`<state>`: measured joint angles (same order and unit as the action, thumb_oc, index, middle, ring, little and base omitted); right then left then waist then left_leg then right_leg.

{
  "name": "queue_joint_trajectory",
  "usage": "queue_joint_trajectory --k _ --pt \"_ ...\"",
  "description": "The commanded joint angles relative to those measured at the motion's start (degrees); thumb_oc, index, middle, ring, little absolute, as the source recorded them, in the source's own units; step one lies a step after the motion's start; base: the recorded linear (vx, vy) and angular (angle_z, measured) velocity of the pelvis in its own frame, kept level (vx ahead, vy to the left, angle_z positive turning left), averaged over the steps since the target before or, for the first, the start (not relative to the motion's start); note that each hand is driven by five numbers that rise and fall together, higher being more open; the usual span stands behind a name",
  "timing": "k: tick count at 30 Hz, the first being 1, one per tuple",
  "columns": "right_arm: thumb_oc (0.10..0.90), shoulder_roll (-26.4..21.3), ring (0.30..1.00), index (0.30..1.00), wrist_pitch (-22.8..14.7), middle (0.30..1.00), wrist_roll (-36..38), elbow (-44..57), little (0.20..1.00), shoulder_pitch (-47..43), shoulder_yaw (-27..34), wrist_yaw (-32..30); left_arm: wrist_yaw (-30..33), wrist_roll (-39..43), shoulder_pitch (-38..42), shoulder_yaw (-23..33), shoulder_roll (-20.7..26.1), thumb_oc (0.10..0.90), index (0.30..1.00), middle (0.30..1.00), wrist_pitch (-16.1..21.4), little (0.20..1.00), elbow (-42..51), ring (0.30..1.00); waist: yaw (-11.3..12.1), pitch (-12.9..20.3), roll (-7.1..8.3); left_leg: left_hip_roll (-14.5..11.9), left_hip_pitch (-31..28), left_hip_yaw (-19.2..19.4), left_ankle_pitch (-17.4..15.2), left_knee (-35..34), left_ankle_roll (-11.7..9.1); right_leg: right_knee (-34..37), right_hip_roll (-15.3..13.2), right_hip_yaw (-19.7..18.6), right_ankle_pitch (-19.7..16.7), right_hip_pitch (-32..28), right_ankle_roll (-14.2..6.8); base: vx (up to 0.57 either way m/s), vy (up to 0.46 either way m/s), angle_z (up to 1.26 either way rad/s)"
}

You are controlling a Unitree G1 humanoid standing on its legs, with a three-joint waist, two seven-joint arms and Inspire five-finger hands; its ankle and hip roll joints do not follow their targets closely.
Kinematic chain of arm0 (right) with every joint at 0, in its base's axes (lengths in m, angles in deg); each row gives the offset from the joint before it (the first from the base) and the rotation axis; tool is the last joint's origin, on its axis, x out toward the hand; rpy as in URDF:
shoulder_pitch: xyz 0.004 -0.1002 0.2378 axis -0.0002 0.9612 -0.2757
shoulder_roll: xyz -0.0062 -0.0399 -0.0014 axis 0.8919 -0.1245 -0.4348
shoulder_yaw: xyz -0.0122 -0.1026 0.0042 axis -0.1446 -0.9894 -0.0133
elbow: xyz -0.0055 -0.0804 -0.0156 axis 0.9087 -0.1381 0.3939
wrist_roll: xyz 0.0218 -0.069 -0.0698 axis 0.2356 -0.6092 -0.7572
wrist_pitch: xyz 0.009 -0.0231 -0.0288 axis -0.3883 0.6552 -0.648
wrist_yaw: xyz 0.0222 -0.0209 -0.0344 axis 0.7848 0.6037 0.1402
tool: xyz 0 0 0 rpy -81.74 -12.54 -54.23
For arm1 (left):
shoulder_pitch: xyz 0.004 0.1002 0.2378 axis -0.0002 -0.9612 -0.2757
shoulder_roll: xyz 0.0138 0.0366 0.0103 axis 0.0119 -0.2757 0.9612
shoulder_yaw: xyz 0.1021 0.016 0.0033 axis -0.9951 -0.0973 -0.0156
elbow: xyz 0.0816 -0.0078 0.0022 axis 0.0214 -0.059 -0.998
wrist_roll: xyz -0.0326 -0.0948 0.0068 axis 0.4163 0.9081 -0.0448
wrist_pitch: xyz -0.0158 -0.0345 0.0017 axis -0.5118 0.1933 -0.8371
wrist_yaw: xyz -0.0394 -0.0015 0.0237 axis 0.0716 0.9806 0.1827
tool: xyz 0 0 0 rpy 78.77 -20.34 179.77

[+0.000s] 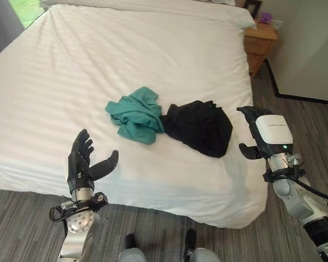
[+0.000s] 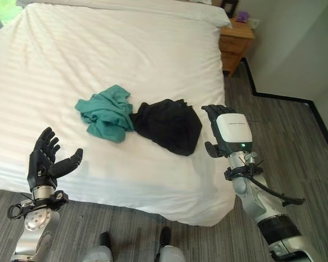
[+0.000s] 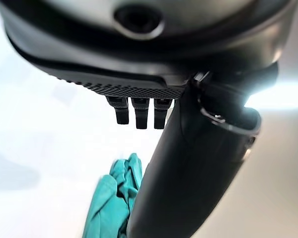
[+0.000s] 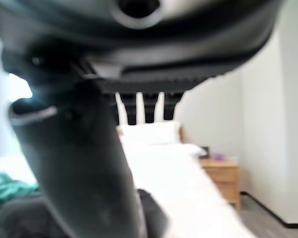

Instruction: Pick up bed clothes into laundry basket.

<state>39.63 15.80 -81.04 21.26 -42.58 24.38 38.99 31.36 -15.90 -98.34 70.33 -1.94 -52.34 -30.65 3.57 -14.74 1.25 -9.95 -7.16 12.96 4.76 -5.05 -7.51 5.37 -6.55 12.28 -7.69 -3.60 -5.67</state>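
Fingers (image 1: pixel 82 143) of the left hand (image 1: pixel 83 161) stand straight and spread, thumb held out to the side, grasping nothing; the hand hovers over the near edge of the bed (image 1: pixel 98 65), palm turned toward the clothes. The right hand (image 1: pixel 265 134) hangs just off the bed's near right corner, its back toward the camera, fingers pointing ahead and relaxed rather than clenched as far as the head views let me judge; its own wrist view shows straight fingertips and nothing held.

Both pieces lie crumpled on the bed, touching each other: a teal garment (image 1: pixel 136 113) and, just to its right, a black garment (image 1: pixel 199 126). Taken together the pair forms a low heap whose long axis runs across the bed, left to right, roughly parallel to the near edge.

Measured from the black garment, the right hand is the closer one, just beside the garment's right end and level with it, so a short sideways reach toward the bed's middle would bring those fingers onto the cloth. The left hand sits nearer the bed's edge than the teal garment and off to its left, with a stretch of bare sheet between; it would have to travel forward and inward to reach it. A wooden nightstand (image 1: pixel 259 43) stands beyond the bed's far right corner.
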Motion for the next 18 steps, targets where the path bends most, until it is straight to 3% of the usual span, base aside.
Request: queue_joint_trajectory --k 1,2,3,7,8,9,12,13,14,15,18 --pt "0.800 -3.82 0.900 0.900 0.41 0.900 2.99 -3.10 0.900 -13.37 -2.16 -2.48 -1.27 0.59 2.31 0.44 5.52 0.800 0.900 0.900 5.81 0.900 3.78 0.900 2.08 4.41 2.50 2.78 1.18 -0.27 -3.98 0.05 0.97 -0.70 -4.50 0.82 8.41 -5.20 -4.46 0.03 -0.056 0.22" --pt "0.800 -3.80 0.900 0.900 0.38 0.900 3.01 -3.21 0.900 -13.54 -2.31 -2.53 -1.28 0.59 2.30 0.51 5.48 0.800 0.900 0.900 5.81 0.900 3.78 0.900 1.98 4.40 2.48 2.77 1.20 -0.29 -3.97 0.05 0.97 -0.70 -4.49 0.85 8.41 -5.20 -4.46 0.08 -0.135 0.23" --pt "0.800 -4.84 0.900 0.900 0.80 0.900 4.98 -10.82 0.900 -17.19 -5.92 -0.28 -3.04 0.92 0.57 -0.25 6.09 0.800 0.900 0.900 5.83 0.900 3.31 0.900 3.77 3.97 2.25 2.38 2.00 -1.19 -3.36 0.05 0.36 -0.67 -4.04 1.86 8.98 -5.53 -4.13 0.06 -0.104 0.23" --pt "0.800 -5.50 0.900 0.900 0.83 0.900 6.81 -20.19 0.900 -21.00 -10.69 2.05 -4.38 1.41 -0.05 -0.30 7.50 0.800 0.900 0.900 6.24 0.900 3.75 0.900 4.95 2.72 1.53 2.11 3.78 -2.32 -2.58 0.05 -0.35 -0.62 -3.67 3.01 9.48 -5.02 -3.93 -0.02 -0.101 0.29" --pt "0.800 -5.71 0.900 0.900 1.18 0.900 7.91 -27.02 0.900 -23.94 -13.13 2.53 -4.68 2.54 0.02 -0.01 8.20 0.800 0.900 0.900 6.97 0.900 4.05 0.900 5.68 1.46 0.57 1.95 6.24 -3.33 -1.67 0.05 -0.83 -0.78 -3.57 3.63 9.64 -3.51 -3.77 -0.12 -0.088 0.29" --pt "0.800 -5.68 0.900 0.900 1.14 0.900 7.94 -27.13 0.900 -24.11 -13.28 2.50 -4.69 2.54 0.02 0.05 8.15 0.800 0.900 0.900 6.97 0.900 4.04 0.900 5.58 1.51 0.55 1.94 6.33 -3.36 -1.65 0.05 -0.83 -0.78 -3.56 3.66 9.64 -3.43 -3.76 -0.16 -0.087 0.31" --pt "0.800 -6.19 0.900 0.900 1.49 0.900 9.39 -35.81 0.900 -27.26 -14.43 3.25 -4.89 4.09 -0.50 1.60 8.81 0.800 0.900 0.900 8.32 0.900 4.26 0.900 6.85 -1.18 -2.43 1.81 11.25 -4.61 0.24 0.05 -1.66 -1.10 -3.17 4.95 9.87 1.01 -3.04 -0.14 -0.063 0.26" --pt "0.800 -6.19 0.900 0.900 1.37 0.900 9.48 -36.05 0.900 -27.62 -14.70 3.23 -4.95 4.16 -0.45 1.68 8.72 0.800 0.900 0.900 8.34 0.900 4.24 0.900 6.70 -0.93 -2.49 1.75 11.66 -4.71 0.33 0.05 -1.69 -1.15 -3.10 5.03 9.84 1.39 -2.99 -0.12 -0.057 0.27" --pt "0.758 -5.58 0.836 0.836 1.41 0.836 11.05 -37.90 0.836 -27.66 -14.05 3.28 -4.97 4.61 -0.65 1.84 8.41 0.800 0.900 0.900 8.52 0.900 3.97 0.900 6.91 -1.51 -3.12 1.81 12.55 -4.72 0.72 0.05 -1.83 -1.17 -3.09 5.24 9.80 2.21 -2.94 -0.10 -0.046 0.21" --pt "0.400 -6.37 0.300 0.300 0.91 0.300 14.55 -41.38 0.300 -29.15 -13.68 4.42 -5.48 5.42 -0.26 2.30 8.40 0.800 0.900 0.900 8.65 0.900 3.42 0.900 7.15 -2.29 -4.24 1.76 14.75 -4.72 1.61 0.05 -2.38 -1.15 -2.86 5.58 9.83 3.93 -2.78 -0.10 -0.045 0.10" --pt "0.400 -7.18 0.300 0.300 -0.01 0.300 18.18 -39.45 0.300 -29.28 -13.24 5.29 -6.24 5.85 0.04 2.62 7.82 0.800 0.900 0.900 8.70 0.900 3.11 0.900 6.97 -2.29 -5.14 1.29 16.10 -4.52 2.14 0.05 -2.95 -0.85 -2.61 6.04 10.18 4.65 -2.75 -0.05 -0.020 0.03"
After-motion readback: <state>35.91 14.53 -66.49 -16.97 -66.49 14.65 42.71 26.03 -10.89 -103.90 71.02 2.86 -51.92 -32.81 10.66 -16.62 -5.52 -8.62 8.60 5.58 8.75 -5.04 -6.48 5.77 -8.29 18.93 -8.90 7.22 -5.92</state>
